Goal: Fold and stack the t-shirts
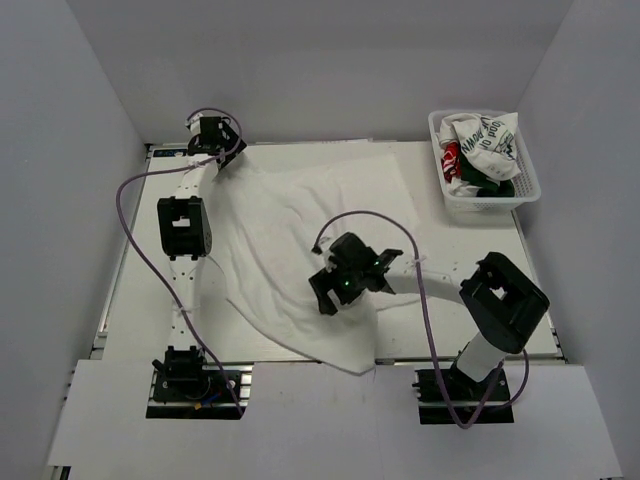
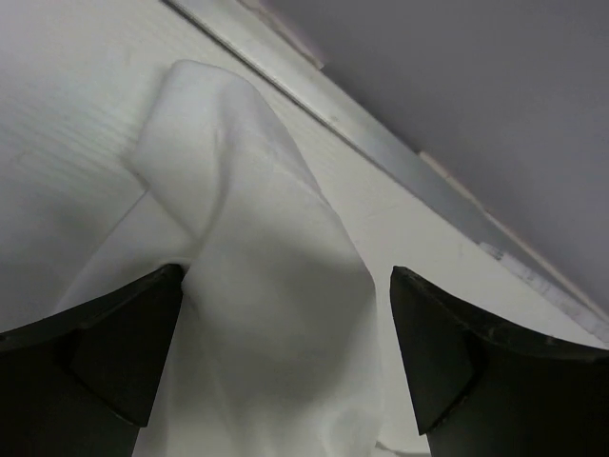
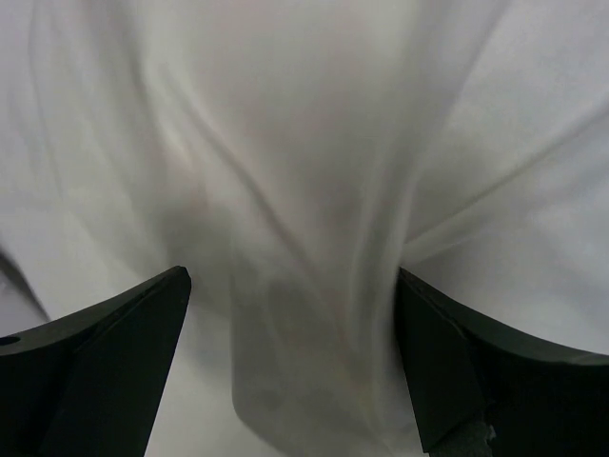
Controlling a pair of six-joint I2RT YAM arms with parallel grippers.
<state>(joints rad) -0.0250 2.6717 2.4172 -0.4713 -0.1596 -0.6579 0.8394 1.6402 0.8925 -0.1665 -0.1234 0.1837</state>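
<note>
From above, a white t-shirt [image 1: 300, 215] lies spread across the counter [image 1: 480, 255]. The left fingers [image 1: 224, 163] sit at its 11 o'clock corner and the right fingers [image 1: 324, 298] toward 5 o'clock.

Left wrist: the fingers [image 2: 105, 343] are wide apart, with a ridge of cloth rising between them, unclamped.

Right wrist: the fingers [image 3: 95, 371] are equally wide apart over rumpled cloth.

Even, diffuse light from overhead fills the top view. The pale walls [image 1: 70, 220] grade to grey, the tabletop [image 1: 470, 225] is bright without glare, and shadows on it are faint and soft-edged. The white t-shirt [image 1: 300, 220] nearly merges with it, its folds marked only by light grey shading. Both wrist views are dimmer and greyer. The cloth near the lens is soft and out of focus, and the left gripper [image 2: 285, 271] and right gripper [image 3: 290, 276] show as near-black, blurred-edged shapes.
</note>
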